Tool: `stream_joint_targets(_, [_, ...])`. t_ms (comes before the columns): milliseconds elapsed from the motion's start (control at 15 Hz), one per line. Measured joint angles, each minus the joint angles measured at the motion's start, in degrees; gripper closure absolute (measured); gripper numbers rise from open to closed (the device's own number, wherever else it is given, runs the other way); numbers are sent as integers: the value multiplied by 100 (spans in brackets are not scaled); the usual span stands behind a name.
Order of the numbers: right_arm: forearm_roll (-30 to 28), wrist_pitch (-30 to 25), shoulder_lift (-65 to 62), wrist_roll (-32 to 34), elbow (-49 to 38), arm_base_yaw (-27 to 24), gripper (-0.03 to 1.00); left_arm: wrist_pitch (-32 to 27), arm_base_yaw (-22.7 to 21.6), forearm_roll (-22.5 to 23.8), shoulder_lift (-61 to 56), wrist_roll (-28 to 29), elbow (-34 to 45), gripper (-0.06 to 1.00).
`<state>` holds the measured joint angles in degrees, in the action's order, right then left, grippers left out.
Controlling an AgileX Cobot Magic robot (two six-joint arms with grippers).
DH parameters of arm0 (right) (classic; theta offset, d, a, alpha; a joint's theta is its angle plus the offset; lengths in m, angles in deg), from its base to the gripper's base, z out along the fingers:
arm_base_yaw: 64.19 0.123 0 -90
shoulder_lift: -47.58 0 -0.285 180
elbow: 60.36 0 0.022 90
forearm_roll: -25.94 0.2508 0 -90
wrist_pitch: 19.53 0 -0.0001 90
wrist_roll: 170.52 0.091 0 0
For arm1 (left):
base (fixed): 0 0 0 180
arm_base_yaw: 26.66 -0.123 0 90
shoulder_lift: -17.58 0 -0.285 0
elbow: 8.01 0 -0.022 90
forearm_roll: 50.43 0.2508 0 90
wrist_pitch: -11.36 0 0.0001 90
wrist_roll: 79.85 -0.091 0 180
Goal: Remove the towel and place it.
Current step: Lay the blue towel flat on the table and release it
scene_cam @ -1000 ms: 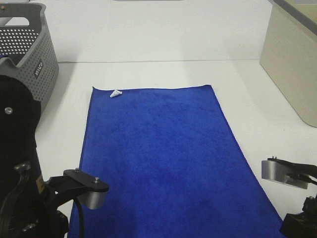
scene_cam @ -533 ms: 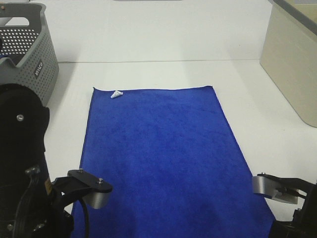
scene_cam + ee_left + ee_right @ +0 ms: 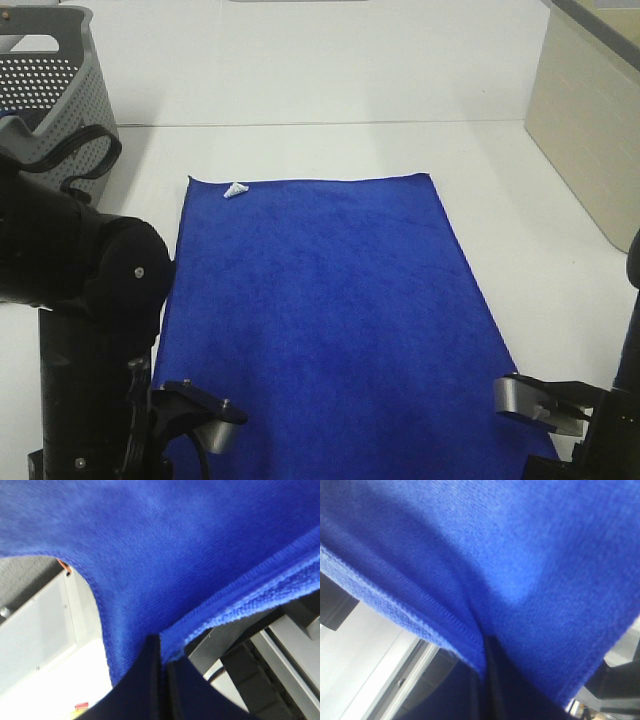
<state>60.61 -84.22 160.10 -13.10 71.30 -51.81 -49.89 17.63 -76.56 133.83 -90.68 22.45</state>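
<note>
The royal-blue towel [image 3: 320,300] lies spread flat on the white table, long side running away from me, with its small white tag [image 3: 234,189] at the far left corner. Both arms are at its near end, the left arm [image 3: 80,290] by the near left corner and the right arm [image 3: 560,410] by the near right corner. In the left wrist view my left gripper [image 3: 162,655] is shut on the towel's hemmed edge [image 3: 240,592]. In the right wrist view my right gripper [image 3: 484,655] is shut on a fold of the towel [image 3: 520,555].
A grey perforated basket [image 3: 60,90] stands at the far left of the table. A beige box [image 3: 590,130] stands at the far right. Bare white table [image 3: 330,140] lies beyond the towel's far edge.
Both wrists have come down toward the table, and the left arm's elbow has come up into view. The towel's far edge has not shifted.
</note>
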Motion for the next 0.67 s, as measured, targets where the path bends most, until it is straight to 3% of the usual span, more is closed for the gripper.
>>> stream_joint_targets(667, [86,120,109,-29,0,0,94,-115,0,-178,132,-92,0,94])
